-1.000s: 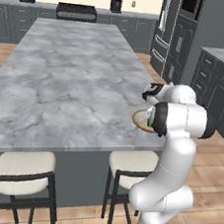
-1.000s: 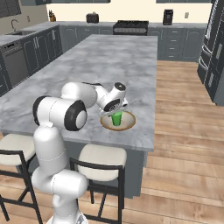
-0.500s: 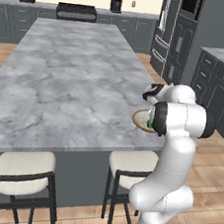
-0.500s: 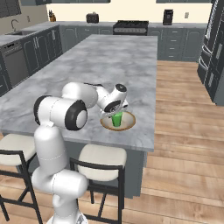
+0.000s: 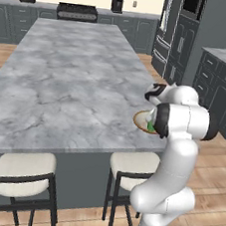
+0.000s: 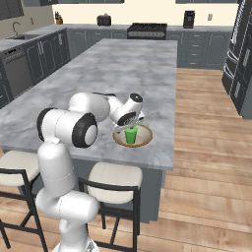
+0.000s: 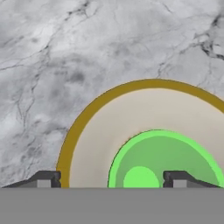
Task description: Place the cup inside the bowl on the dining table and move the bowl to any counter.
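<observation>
Hand view, 1 cup [image 7: 162, 159] upright inside 1 bowl [image 7: 94, 131], jaws spread apart.

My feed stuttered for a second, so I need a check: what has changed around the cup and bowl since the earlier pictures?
The end effector has opened and let go of the cup; its fingertips now stand wide on either side of its left wall in the hand view. The cup stays upright inside the bowl, the bowl stays near the dining table edge, and the arm has hardly moved.
</observation>
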Available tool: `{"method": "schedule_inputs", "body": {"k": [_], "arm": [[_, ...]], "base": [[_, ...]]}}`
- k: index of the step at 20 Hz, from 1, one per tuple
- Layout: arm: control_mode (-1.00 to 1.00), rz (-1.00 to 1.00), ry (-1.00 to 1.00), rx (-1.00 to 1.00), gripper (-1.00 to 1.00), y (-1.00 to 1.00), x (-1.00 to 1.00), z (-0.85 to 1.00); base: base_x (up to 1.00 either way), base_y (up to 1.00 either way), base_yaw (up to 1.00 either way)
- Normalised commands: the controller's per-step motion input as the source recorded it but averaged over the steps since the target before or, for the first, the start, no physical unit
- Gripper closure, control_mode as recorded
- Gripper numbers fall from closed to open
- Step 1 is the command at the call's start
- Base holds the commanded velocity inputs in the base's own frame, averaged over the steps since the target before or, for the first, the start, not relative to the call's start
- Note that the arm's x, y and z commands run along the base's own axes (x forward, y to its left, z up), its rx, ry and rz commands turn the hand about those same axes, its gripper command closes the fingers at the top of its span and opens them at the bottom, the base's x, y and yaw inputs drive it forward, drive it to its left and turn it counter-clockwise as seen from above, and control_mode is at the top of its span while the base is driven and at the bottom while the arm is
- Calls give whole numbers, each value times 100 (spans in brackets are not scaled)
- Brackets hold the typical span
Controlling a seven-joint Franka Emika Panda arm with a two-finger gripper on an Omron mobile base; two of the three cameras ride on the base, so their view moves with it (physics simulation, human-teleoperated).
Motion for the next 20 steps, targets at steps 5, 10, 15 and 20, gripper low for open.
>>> {"method": "schedule_inputs", "body": {"k": [5,10,15,20], "arm": [[-100,0,0,0,-100,-2,-18,41],[-100,-10,0,0,-100,-26,-25,18],[-100,-24,0,4,-100,-27,-38,11],[-100,-25,0,13,-100,-19,-46,25]], "base": [[0,0,0],[0,0,0],[0,0,0],[0,0,0]]}}
